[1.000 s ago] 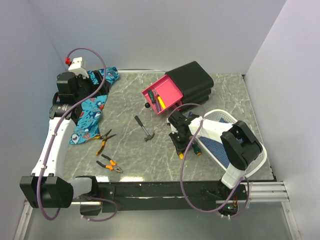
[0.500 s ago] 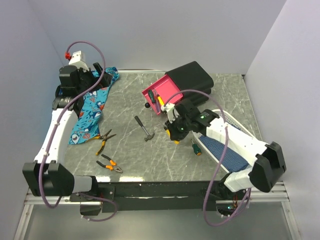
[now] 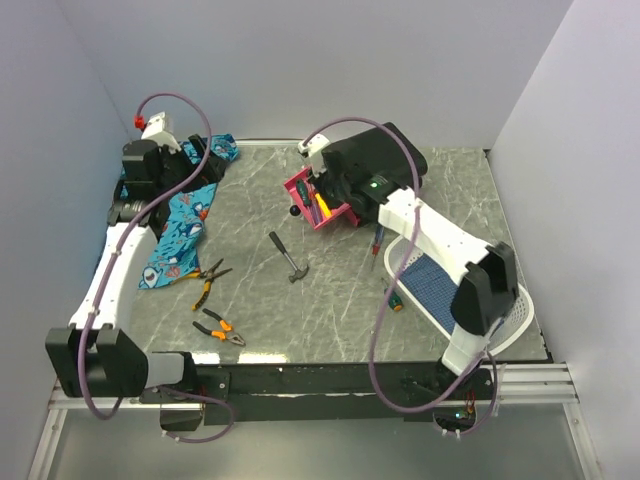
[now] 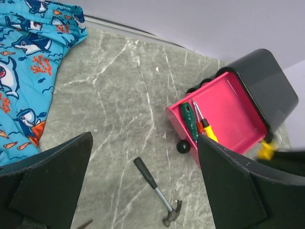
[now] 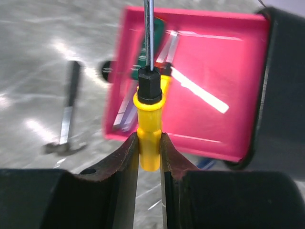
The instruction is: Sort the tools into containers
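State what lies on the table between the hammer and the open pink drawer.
Nothing: in the left wrist view, only bare marble table separates the hammer from the pink drawer and its black knob.

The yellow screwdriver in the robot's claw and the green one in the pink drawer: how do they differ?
The held screwdriver has a bright yellow handle; the green screwdriver has a dark green one. The held screwdriver is clamped in the right gripper; the green screwdriver lies flat in the pink drawer. Both are screwdrivers.
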Robot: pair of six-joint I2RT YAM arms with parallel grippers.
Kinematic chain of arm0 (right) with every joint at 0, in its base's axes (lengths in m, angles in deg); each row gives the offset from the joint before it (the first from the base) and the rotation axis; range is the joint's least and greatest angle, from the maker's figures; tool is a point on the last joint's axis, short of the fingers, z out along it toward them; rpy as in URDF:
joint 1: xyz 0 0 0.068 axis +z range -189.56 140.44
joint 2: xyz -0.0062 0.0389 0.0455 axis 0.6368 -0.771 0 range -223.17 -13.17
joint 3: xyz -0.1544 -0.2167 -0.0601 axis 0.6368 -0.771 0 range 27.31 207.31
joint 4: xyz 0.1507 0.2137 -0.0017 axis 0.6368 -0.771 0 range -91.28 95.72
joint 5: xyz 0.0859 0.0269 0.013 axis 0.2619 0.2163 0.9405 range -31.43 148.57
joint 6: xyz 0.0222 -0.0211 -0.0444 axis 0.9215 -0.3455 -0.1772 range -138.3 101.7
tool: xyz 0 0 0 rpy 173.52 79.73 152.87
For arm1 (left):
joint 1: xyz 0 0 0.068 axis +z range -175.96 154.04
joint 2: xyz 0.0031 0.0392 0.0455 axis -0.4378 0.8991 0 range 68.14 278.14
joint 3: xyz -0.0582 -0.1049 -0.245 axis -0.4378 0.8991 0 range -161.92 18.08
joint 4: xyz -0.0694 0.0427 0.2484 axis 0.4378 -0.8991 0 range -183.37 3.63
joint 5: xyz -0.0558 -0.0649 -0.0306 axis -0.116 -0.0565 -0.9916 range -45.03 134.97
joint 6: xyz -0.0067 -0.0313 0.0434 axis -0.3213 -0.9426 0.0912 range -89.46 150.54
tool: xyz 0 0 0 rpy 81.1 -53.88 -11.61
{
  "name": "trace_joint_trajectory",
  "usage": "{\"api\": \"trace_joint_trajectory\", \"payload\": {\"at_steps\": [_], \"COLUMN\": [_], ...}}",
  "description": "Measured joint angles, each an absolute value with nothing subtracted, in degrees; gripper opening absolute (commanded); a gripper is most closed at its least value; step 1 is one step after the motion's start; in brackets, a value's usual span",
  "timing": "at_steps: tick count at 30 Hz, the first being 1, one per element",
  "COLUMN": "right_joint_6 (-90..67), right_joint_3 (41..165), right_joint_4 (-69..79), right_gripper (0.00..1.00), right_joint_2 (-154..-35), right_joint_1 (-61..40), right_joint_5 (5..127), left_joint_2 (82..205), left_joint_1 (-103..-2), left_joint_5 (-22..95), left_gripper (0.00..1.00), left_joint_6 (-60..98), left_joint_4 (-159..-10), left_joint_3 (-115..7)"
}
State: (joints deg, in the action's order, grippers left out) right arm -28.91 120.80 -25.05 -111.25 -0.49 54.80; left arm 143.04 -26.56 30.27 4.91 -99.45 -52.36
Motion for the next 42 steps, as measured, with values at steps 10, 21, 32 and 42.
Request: {"api": "trace_joint_trajectory", "payload": {"at_steps": [10, 21, 32, 42], "right_joint_6": [-31.7, -31.5, -33.3, -34.7], "right_joint_3": [123.3, 120.1, 92.7, 84.6], "right_joint_4": [-22.9, -22.9, -33.4, -38.9], "right_gripper": [0.45, 0.61, 0.03, 0.00], "right_joint_2": [-122.4, -113.7, -89.2, -90.2], "right_joint_1": [-2.6, -2.6, -2.7, -8.2], "right_joint_5": [44.9, 43.2, 60.0, 63.5], "left_joint_2": [137.4, 138.6, 142.9, 144.0], "left_joint_1": [-24.0, -22.8, -22.5, -22.5], "left_joint_5": [28.3, 26.1, 25.2, 25.3], "left_gripper": [0.97, 0.97, 0.97, 0.97], "left_joint_6": [4.3, 2.8, 2.1, 2.3], "left_joint_4": [-96.9, -94.6, -94.2, -94.4], "left_joint_3": [-48.6, -48.4, -48.4, -48.4]}}
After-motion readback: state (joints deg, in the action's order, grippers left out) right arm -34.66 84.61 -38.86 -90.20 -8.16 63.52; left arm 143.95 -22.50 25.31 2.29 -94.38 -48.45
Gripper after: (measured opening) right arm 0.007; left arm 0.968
